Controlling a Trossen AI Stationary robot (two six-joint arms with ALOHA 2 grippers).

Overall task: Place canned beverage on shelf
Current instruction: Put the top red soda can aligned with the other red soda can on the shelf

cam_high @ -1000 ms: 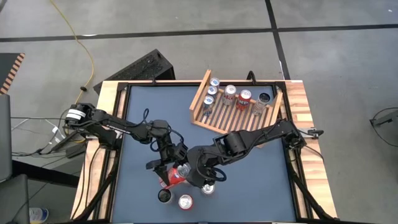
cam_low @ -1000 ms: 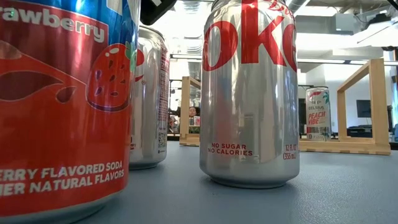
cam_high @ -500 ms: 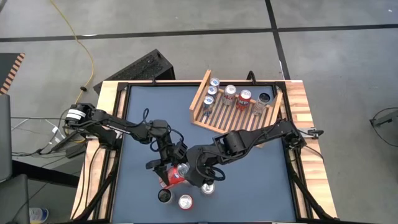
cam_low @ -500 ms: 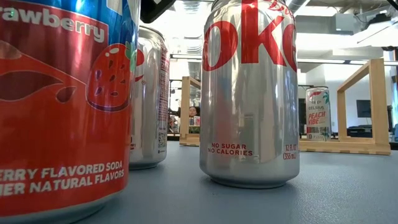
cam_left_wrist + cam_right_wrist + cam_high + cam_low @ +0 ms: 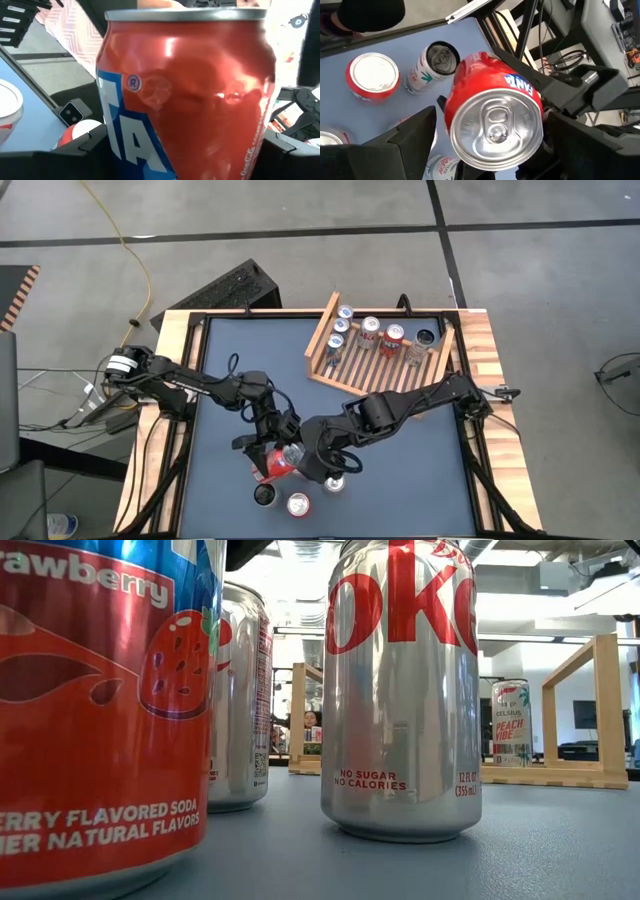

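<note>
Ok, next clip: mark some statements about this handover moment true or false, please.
1. The left end effector grips a red Fanta can. True.
2. The shelf is bare. False: several cans stand in it.
3. The right end effector is open, its fingers either side of the Fanta can's top end. True.
4. The Coke can lies on its side. False: it stands upright on the table.
</note>
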